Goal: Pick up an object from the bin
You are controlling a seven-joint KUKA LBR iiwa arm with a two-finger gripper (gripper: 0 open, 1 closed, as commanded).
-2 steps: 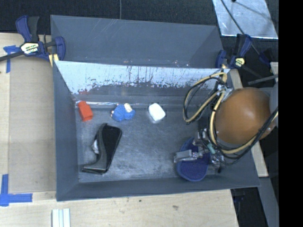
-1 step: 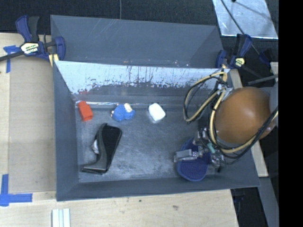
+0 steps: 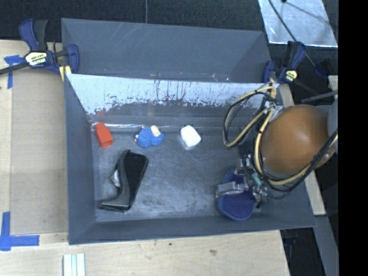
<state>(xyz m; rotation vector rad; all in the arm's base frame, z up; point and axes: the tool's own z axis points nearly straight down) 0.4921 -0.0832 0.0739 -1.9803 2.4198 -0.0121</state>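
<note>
grey bin, tool low in the near-right corner

scuffed grey metal forms the floor of the bin [image 3: 184, 183], mostly bare. the tool [image 3: 248, 184] sits low at the near right, just over a dark blue rounded thing [image 3: 234, 207] lying by the near wall (whether the tool is spread or pressed together i cannot tell). that blue thing looks light, maybe soft, its domed top likely slippery; its far edge seems the better hold. an orange block [image 3: 103, 134], a blue lump [image 3: 149, 137] and a white block [image 3: 190, 137] line the far side.
</note>
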